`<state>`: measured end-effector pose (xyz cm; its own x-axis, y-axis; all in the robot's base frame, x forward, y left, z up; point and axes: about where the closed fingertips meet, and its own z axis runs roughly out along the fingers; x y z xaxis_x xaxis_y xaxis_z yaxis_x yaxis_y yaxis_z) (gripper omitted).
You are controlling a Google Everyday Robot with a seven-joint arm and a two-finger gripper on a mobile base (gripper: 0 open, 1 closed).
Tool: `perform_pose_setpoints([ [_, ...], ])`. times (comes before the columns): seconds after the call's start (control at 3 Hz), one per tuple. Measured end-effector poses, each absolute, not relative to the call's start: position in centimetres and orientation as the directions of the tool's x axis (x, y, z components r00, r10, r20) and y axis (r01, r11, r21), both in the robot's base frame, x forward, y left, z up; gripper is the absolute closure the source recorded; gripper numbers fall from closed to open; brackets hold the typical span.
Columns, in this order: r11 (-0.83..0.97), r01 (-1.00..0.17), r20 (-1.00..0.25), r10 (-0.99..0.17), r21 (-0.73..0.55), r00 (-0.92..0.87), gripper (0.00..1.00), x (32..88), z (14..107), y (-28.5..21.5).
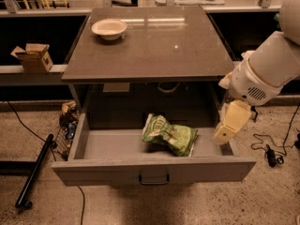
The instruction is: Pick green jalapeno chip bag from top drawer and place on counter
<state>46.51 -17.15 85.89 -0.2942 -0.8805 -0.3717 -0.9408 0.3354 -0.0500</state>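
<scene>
A crinkled, shiny green jalapeno chip bag (169, 135) lies on the flat grey floor of the open top drawer (108, 170), slightly right of centre. Above it, the glossy grey-brown counter (154, 46) catches the light and carries a round white bowl (109, 28) near its back left corner. The smooth cream gripper (225, 130) hangs over the drawer's right end, just right of the bag and apart from it. I cannot tell whether it is released or clenched.
</scene>
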Motion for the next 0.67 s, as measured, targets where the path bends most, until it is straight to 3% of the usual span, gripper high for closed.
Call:
perform_pose_setpoints([
  [0.67, 0.385, -0.923, -0.428, -0.837, -0.016, -0.342, 0.00, 48.8, 82.9, -17.0],
])
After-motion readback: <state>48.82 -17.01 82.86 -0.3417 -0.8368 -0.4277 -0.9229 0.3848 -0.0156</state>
